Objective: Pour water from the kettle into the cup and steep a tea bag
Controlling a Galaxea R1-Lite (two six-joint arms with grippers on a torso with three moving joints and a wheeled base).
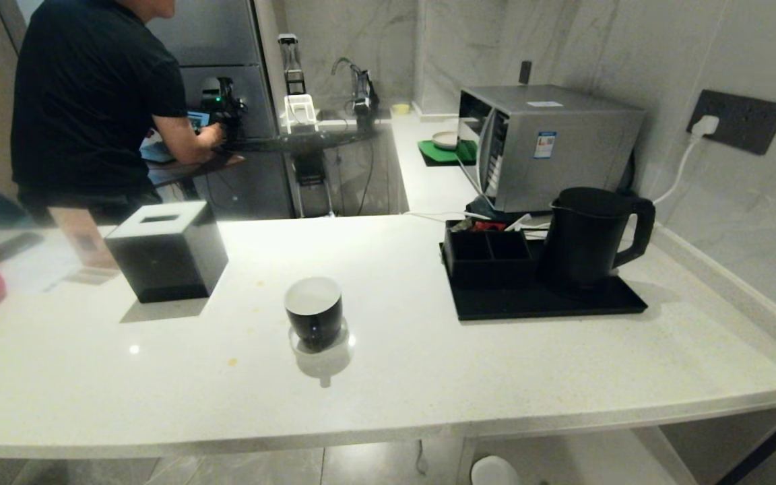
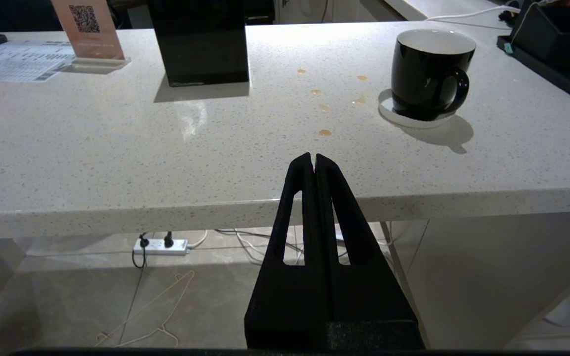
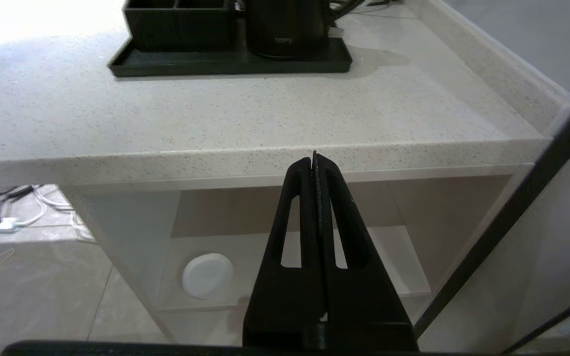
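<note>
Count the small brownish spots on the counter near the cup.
6 in the left wrist view, on the counter left of the cup. The cup may hide more.

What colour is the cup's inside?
White inside the round black cup; the left wrist view shows it best.

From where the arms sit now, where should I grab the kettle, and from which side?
Take the kettle by its large loop handle, which juts out on the robot's right, away from the spout. It stands upright on the black tray, with the divided box close on its left, so come in from the right. The right claw, shut and higher than the counter top, is probably the nearer one.
</note>
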